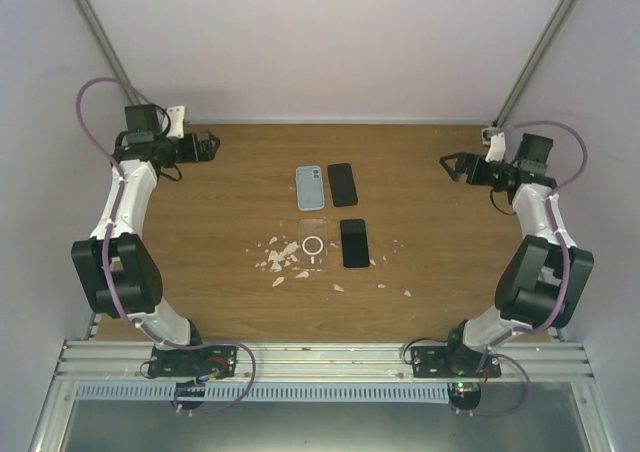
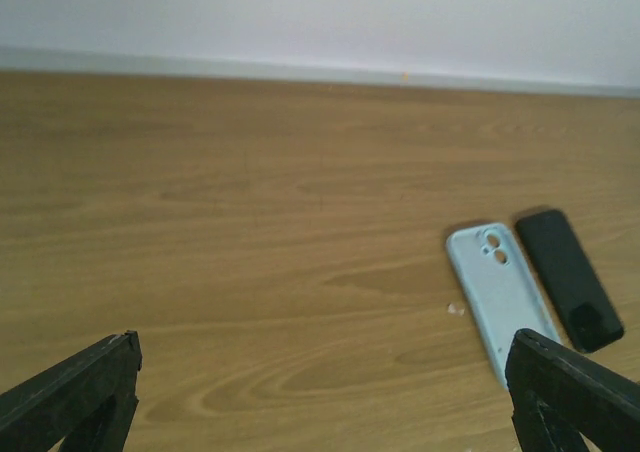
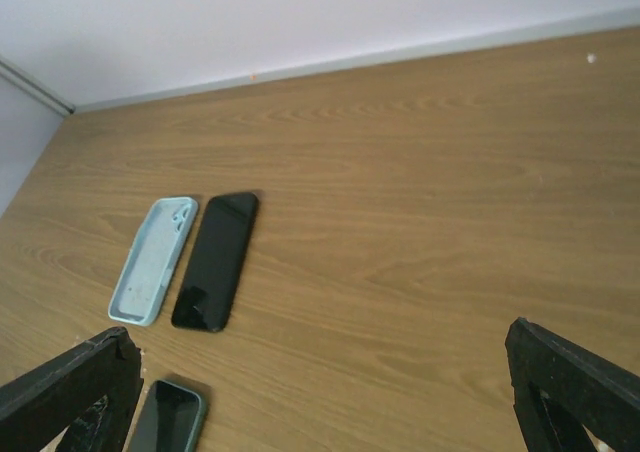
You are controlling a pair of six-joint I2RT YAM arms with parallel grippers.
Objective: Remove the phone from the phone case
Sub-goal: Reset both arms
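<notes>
Pincers spread open on both arms — left gripper (image 1: 211,149) at ten o'clock, right gripper (image 1: 446,165) at two — each well apart from the cased phone (image 1: 354,243) at centre.

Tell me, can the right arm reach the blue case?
Probably yes: its open pincer faces the blue case across bare table, and only a flat black phone lies between.
</notes>
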